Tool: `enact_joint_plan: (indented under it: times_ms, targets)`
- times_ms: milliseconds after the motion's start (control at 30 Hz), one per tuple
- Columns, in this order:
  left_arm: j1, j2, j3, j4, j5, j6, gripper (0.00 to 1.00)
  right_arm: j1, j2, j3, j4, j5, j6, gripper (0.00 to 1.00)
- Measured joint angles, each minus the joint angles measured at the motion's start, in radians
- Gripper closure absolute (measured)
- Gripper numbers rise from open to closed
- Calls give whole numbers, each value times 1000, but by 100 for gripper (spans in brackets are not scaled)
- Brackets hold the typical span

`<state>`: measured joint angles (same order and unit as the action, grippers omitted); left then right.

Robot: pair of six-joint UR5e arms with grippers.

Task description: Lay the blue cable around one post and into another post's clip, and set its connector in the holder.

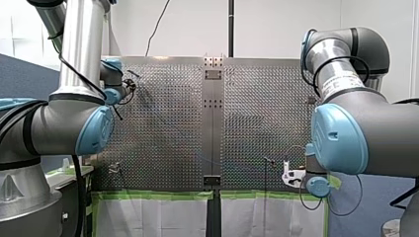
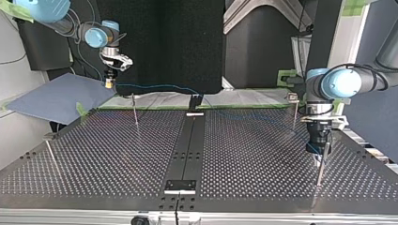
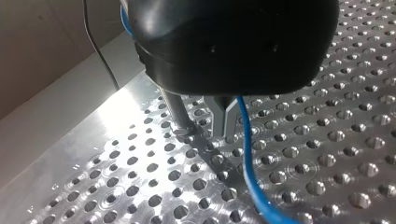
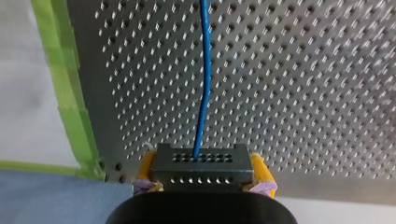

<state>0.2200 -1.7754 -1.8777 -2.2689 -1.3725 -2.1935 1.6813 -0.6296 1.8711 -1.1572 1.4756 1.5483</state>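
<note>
Blue cable [image 4: 204, 84] among posts [image 2: 134, 110], above table [image 2: 94, 159]

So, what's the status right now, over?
Right gripper shut on connector. Left gripper low beside a post, blue cable alongside. Cable slung between both; other posts stand nearby.
</note>
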Motion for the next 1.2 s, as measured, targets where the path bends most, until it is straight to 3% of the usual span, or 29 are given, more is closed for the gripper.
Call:
enact_joint_plan:
  times_ms: [100,300,533,933,1000,1100,1200]
  targets:
    - [-1,0,0,0,0,0,99,2,-3,0,4,-26,-1,100]
    - [-2,0,0,0,0,0,99,-5,-4,0,10,-79,29,100]
    - [-2,0,0,0,0,0,99,-9,-2,0,14,-133,38,100]
    - [-5,0,0,0,-1,-1,99,-11,-1,0,15,-148,40,100]
    - [-6,0,-1,0,-1,-1,80,-11,-1,0,16,-148,40,100]
    - [-6,0,-1,0,-1,-1,76,-11,-1,0,18,-149,40,100]
    - [-6,0,-1,-3,-4,-1,30,-10,-1,0,19,-149,40,100]
